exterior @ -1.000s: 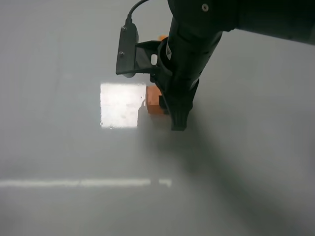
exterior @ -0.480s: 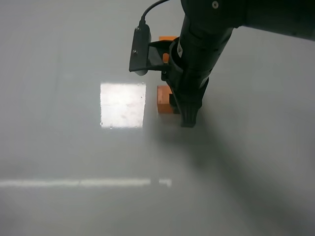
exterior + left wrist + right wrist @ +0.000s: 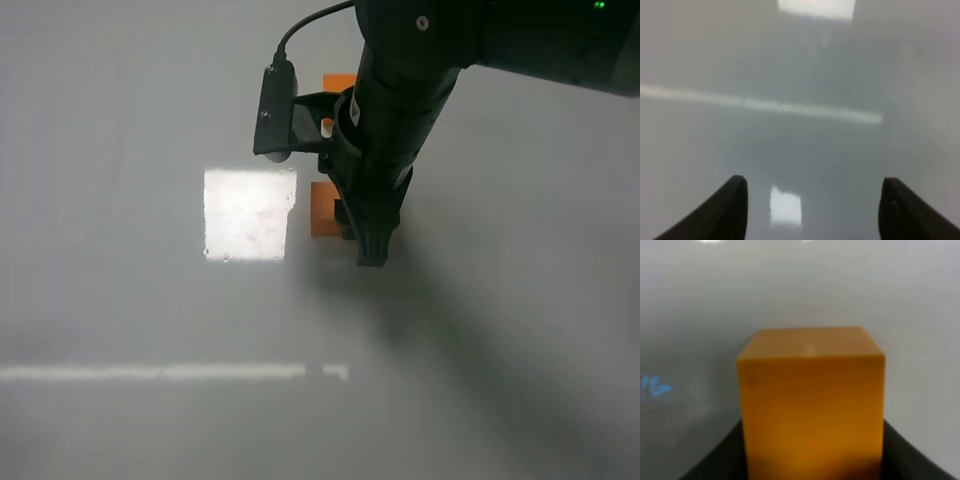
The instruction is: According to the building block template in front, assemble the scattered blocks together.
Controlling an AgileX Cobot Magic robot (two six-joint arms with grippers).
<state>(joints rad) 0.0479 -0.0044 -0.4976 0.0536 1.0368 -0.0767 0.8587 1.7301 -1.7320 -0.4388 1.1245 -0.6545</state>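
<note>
A plain matte orange cube [image 3: 811, 402] with crisp edges sits between the right gripper [image 3: 368, 240]'s dark jaws, which are clamped on its sides above the smooth, glossy grey table [image 3: 120, 300]. The left gripper [image 3: 812, 210] hangs with its jaws parted over bare table, holding nothing.

Overhead light threw a bright, blown-out rectangle of glare on the grey table [image 3: 120, 300] just beside the orange cube [image 3: 322, 210], with a thin pale streak nearer the camera. The dark right arm [image 3: 400, 110] cast a broad, soft shadow away from that glare. The left wrist view was hazy and unfocused, repeating the streak. The right wrist view showed the cube close, blurred and evenly lit.
</note>
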